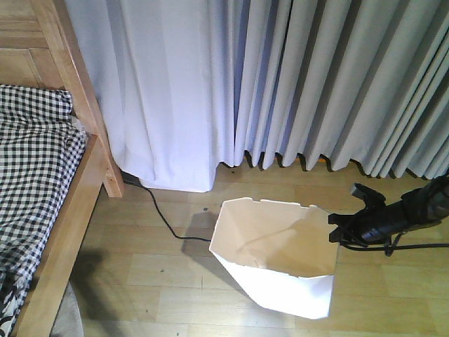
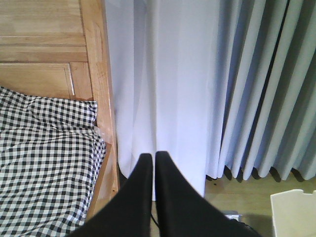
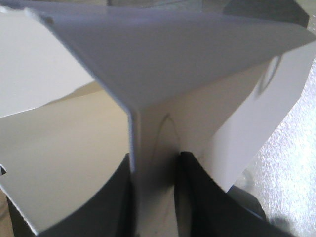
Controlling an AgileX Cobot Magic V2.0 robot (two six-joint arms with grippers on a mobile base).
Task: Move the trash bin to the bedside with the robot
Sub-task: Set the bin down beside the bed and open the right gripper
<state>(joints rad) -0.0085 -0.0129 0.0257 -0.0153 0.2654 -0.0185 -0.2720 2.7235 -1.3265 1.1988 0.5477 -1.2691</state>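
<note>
White plastic trash bin (image 1: pixel 277 256) sits lower centre on the floor, looks light and flexy, right claw (image 1: pixel 335 228) pinching its thin rim wall, left claw (image 2: pixel 149 163) pressed together.

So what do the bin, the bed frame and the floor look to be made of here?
The bin: thin rigid plastic, it seems, white, matt, with crisp folded facets. The right gripper pinches its wall, which looks sheet-thin. The bed frame: light wood with visible grain and a slight sheen. The floor: pale wood-look planks with seams; solid wood or laminate, I cannot tell.
</note>
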